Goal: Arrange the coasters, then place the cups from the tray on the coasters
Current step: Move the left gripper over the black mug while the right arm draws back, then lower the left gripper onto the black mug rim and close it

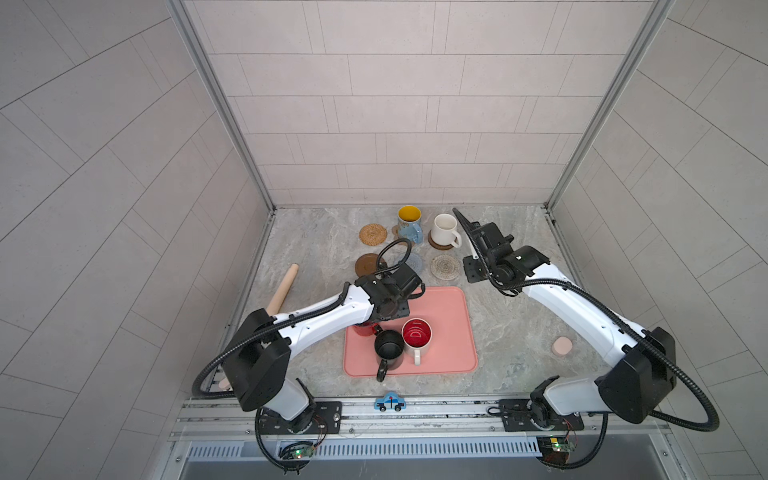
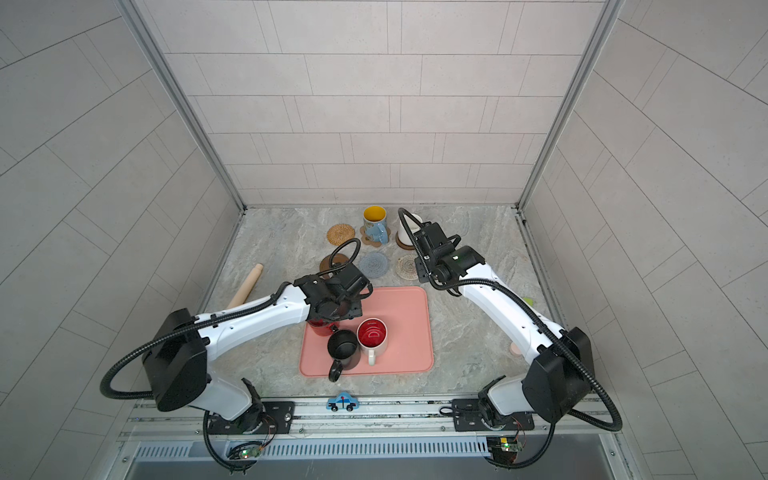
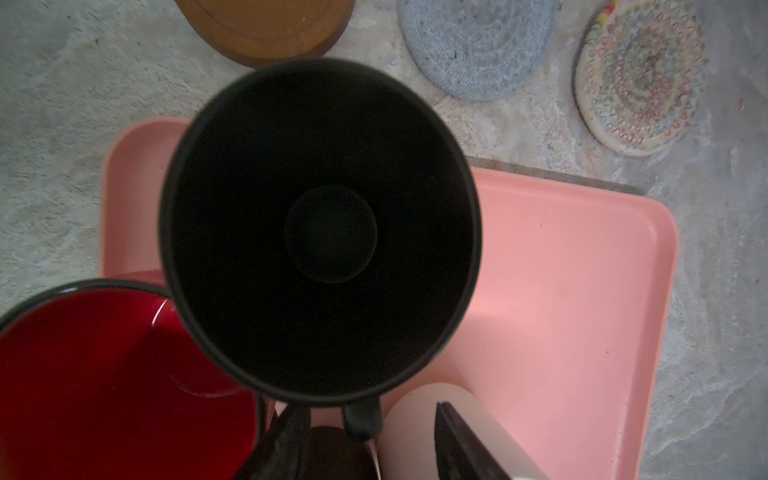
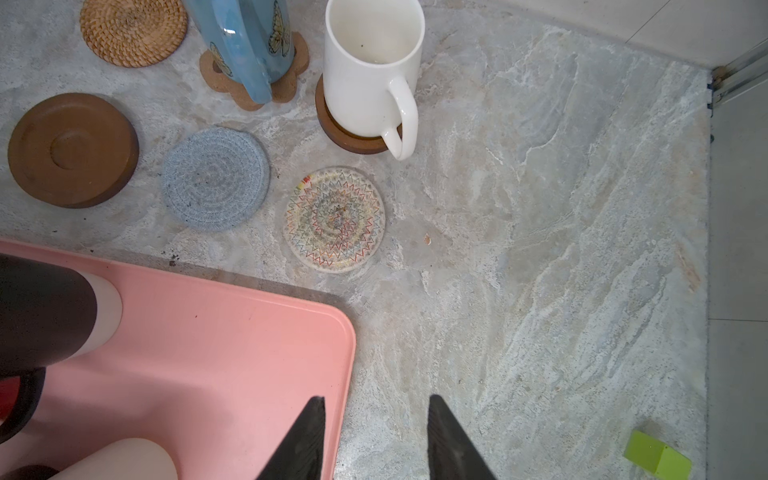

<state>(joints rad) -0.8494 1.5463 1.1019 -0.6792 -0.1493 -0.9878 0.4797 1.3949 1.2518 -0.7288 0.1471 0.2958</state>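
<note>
— Where do our cups stand?
— Two are on coasters at the back of the table [image 4: 540,249]. The blue mug with yellow inside [image 1: 409,224] sits on the paw-shaped coaster [image 4: 289,89], and the cream-white mug [image 4: 365,83] on a dark wooden coaster [image 4: 345,139].
— And the tray?
— On the tray [image 1: 451,328] we see the red mug [image 3: 104,374], the near black mug [image 1: 388,347] just beside the white mug with red inside [image 1: 416,334], and the far black mug [image 3: 328,232] at the far left corner. We cannot tell whether that last one stands or hangs.
— Does our left gripper [image 3: 372,409] hold it?
— Its fingers [image 3: 291,440] straddle the handle, half spread. A gap shows on one side, so we see no grip.
— Our right gripper [image 4: 376,436]?
— Narrowly parted, empty, over the table just beside the tray's far right corner.
— Which coasters are bare?
— Four: the rattan coaster [image 4: 133,31], the second wooden coaster [image 4: 72,149], the grey-blue crochet coaster [image 4: 216,178] and the cream crochet coaster [image 4: 334,218]. The last three lie in a row just beyond the tray.
</note>
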